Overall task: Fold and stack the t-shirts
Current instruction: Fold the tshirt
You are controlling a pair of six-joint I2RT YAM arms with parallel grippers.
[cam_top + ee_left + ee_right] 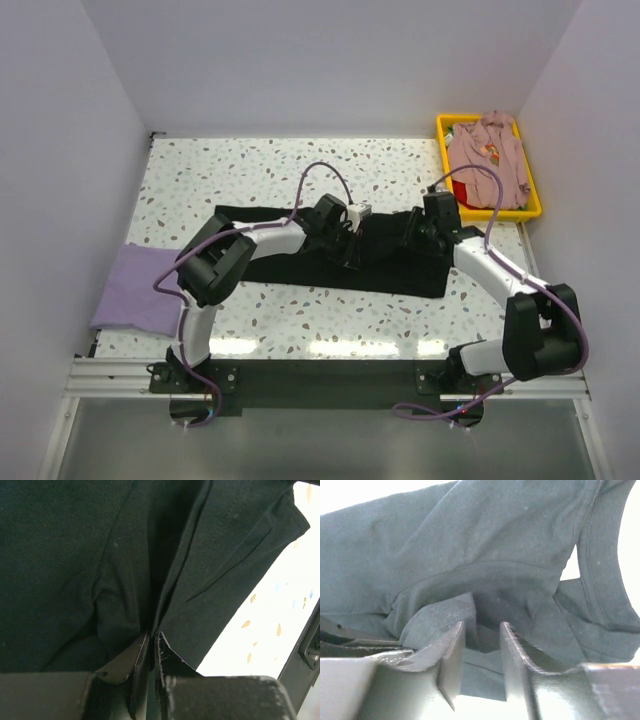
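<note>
The black t-shirt (300,268) lies spread across the middle of the table, bunched up between the two grippers. My left gripper (352,243) is shut on a pinched ridge of its cloth; in the left wrist view the jaws (152,637) meet on the black fabric (65,555). My right gripper (416,232) is a little above the shirt's right part. In the right wrist view its fingers (482,627) stand apart, with a fold of the black cloth (485,540) bulging into the gap. The lavender t-shirt (135,290) lies folded at the table's left edge. The dusty-pink t-shirt (487,160) is heaped in the bin.
The yellow plastic bin (443,125) stands at the back right corner. White walls close in the table on the left, back and right. Speckled tabletop (250,170) shows behind the black shirt and in front of it.
</note>
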